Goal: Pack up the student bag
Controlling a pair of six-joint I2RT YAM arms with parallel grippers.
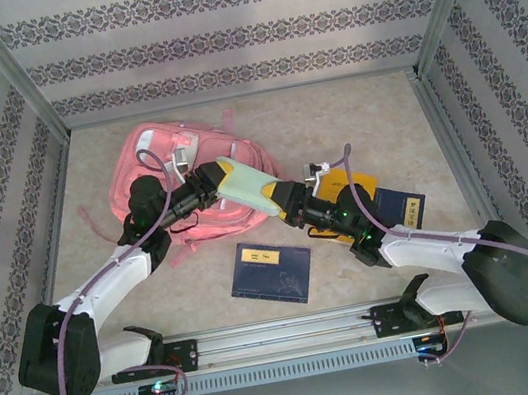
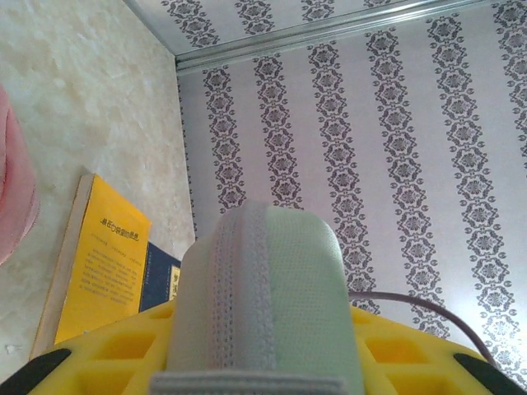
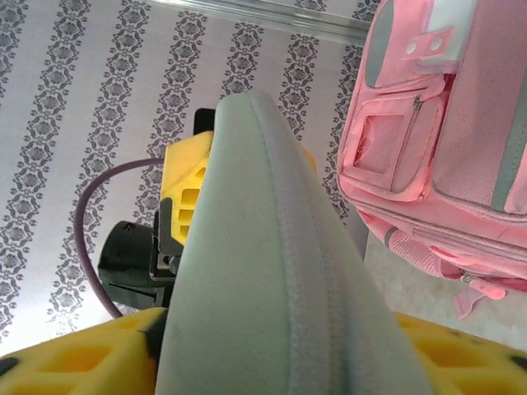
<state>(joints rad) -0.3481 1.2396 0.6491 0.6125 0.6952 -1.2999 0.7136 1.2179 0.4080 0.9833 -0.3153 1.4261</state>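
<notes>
The student bag (image 1: 161,159), a pink backpack, lies on the table at back left; its zipped front pockets face the right wrist camera (image 3: 445,140). A pale green fabric pouch (image 1: 252,187) hangs in the air over the right side of the bag, gripped at one end. My left gripper (image 1: 223,177) is shut on the pouch's left end (image 2: 263,288), its yellow fingers (image 2: 107,350) on either side. My right gripper (image 1: 285,199) is still closing on the other end (image 3: 263,271). Past the pouch, the right wrist view shows the left gripper's yellow fingers (image 3: 185,189).
A yellow book (image 1: 353,186) and a dark blue book (image 1: 404,204) lie under the right arm, the same yellow book (image 2: 103,263) lying below the right wrist. Another blue book (image 1: 273,272) lies near the front centre. Patterned walls enclose the table.
</notes>
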